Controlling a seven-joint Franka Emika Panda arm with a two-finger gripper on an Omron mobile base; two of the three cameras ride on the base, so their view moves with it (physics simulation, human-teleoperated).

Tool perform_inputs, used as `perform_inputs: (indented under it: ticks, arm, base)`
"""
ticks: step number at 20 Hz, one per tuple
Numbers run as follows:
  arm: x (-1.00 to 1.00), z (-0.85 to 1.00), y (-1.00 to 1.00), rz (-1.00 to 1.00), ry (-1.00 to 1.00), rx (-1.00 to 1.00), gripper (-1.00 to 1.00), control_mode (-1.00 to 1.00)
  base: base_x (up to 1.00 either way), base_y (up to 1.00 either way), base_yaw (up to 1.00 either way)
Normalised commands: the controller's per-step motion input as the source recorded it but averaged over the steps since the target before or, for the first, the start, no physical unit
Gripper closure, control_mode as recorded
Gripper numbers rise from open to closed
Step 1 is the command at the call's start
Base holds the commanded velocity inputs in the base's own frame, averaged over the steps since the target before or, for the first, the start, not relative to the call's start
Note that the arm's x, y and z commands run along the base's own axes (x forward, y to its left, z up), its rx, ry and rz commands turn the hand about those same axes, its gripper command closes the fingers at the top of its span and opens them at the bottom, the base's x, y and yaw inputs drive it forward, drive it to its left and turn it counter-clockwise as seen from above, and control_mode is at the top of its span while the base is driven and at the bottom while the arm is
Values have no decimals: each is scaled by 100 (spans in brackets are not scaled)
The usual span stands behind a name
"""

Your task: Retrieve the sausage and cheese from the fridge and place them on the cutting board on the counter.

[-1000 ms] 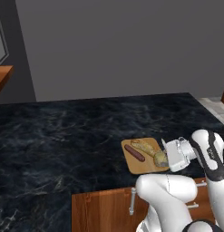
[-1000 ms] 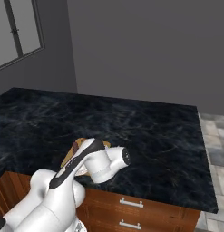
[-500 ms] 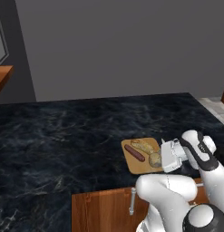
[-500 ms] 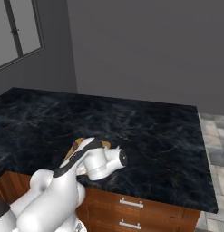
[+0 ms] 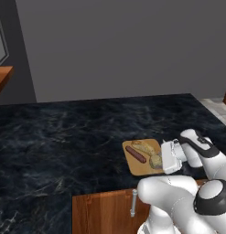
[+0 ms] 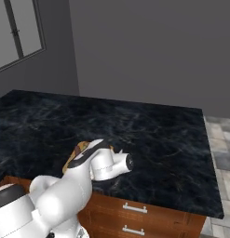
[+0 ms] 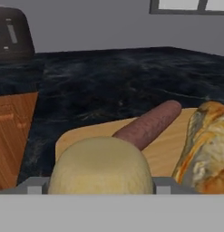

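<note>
Going left to right across the cutting board point(image 5: 141, 170): the sausage point(image 5: 136, 154) lay toward its left side, long axis slanted across the wood, dark reddish-brown and smooth. A crusty tan loaf point(image 5: 145, 146) sat beside it, farther back. The cheese point(image 5: 156, 161), a pale yellow rounded lump, sat at the board's right edge, right up against the gripper point(image 5: 165, 157), between the fingers. Couldn't tell if it was clamped or already let go. Both looked delivered, so backing straight off seemed next.

The black veined bench point(image 5: 64, 137) carries 1 thin tan cutting board point(image 5: 132, 163) near its front edge; a dark toaster point(image 7: 11, 34) stands far behind the cutting board.
</note>
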Motion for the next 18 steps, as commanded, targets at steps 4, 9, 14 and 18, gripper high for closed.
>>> perform_inputs:
  ticks: [4, 9, 14, 18]
  arm:
    - [24, -30, 0, 0, -5, -4, 100, -100]
    - [-1, -34, 9, 0, -8, -9, 100, -100]
    - [-4, -26, 4, 0, -11, -7, -100, -100]
    - [-4, -6, 0, 0, -3, 0, -100, -100]
  base:
    - [0, 0, 0]
    - [0, 0, 0]
    - [0, 0, 0]
    - [0, 0, 0]
